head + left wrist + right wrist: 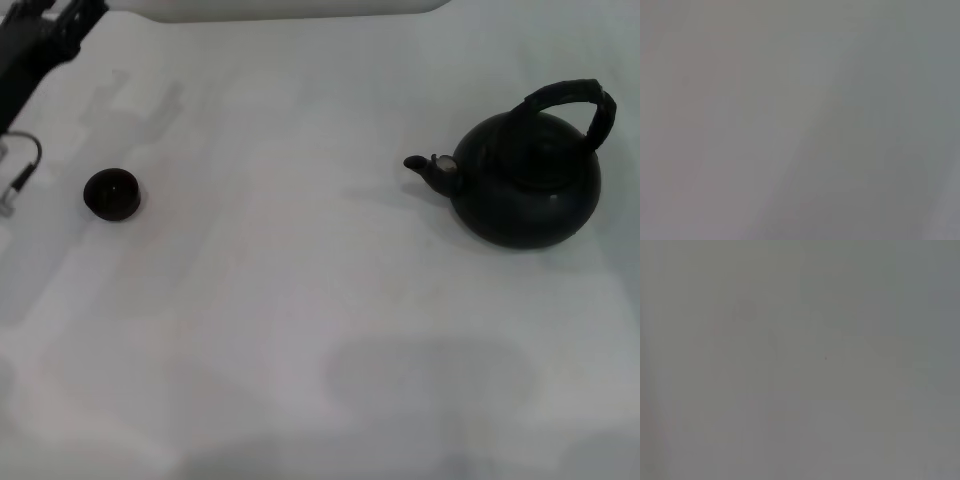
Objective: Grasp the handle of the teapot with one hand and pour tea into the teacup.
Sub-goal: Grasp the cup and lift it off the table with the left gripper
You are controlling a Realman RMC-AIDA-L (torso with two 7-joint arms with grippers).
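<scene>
Your counter [300, 330] is a plain white sheet running to a pale wall at the back, with little on it. The teapot [525, 185] sits upright on the right side, spout aimed left toward the teacup [111, 193], which stands well apart on the left side. The handle [570, 100] arches free over the teapot's top; nothing touches it. Your left pincer [45, 35] is up in the far left corner, away from both things, and it is open. Your right pincer is out of sight, and both wrist views show only blank grey. By my reading nothing is done yet: reach, grasp, lift, carry and pour all remain.
</scene>
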